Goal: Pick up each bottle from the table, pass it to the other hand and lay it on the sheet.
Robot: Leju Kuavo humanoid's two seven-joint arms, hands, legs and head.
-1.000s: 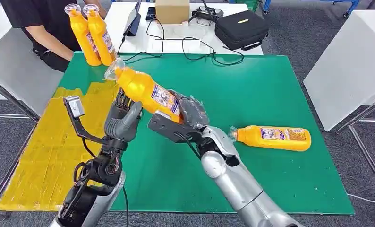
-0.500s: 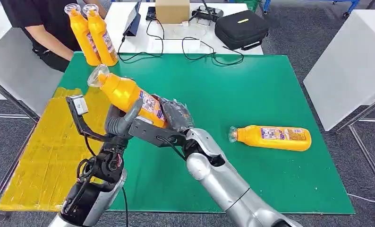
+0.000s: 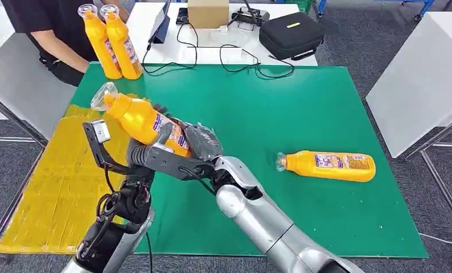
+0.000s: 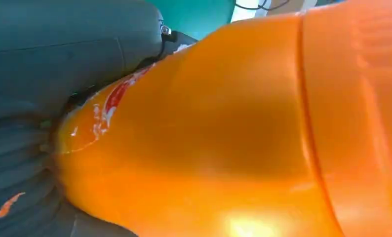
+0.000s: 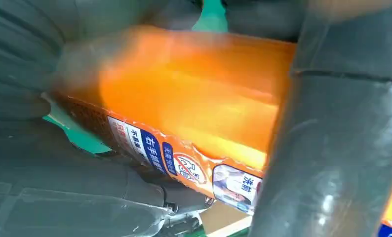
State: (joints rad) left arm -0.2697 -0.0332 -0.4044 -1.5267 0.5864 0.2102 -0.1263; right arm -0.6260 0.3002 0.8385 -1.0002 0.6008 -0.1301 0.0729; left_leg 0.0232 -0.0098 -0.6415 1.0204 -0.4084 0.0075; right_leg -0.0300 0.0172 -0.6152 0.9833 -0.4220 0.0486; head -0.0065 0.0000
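Holding the orange bottle (image 3: 141, 119) up off the green tabletop (image 3: 303, 114), my right robot hand (image 3: 198, 142) grips its lower body, fingers wrapped around the label. The bottle tilts with its clear cap toward the far left corner, just over the seam where the green meets the yellow sheet (image 3: 47, 187). My left robot hand (image 3: 150, 151) is pressed up against the same bottle from underneath, thumb rising along its side; I cannot tell from here whether its fingers have actually closed on it. From the left wrist camera the orange body (image 4: 223, 133) sits tight against the grey palm. From the right wrist camera I see the label (image 5: 184, 165) and a grey thumb (image 5: 327, 148) across it. A second bottle (image 3: 329, 166) lies on its side near the right edge. Two more bottles (image 3: 111, 42) stand upright at the far left corner, beside a person (image 3: 47, 28).
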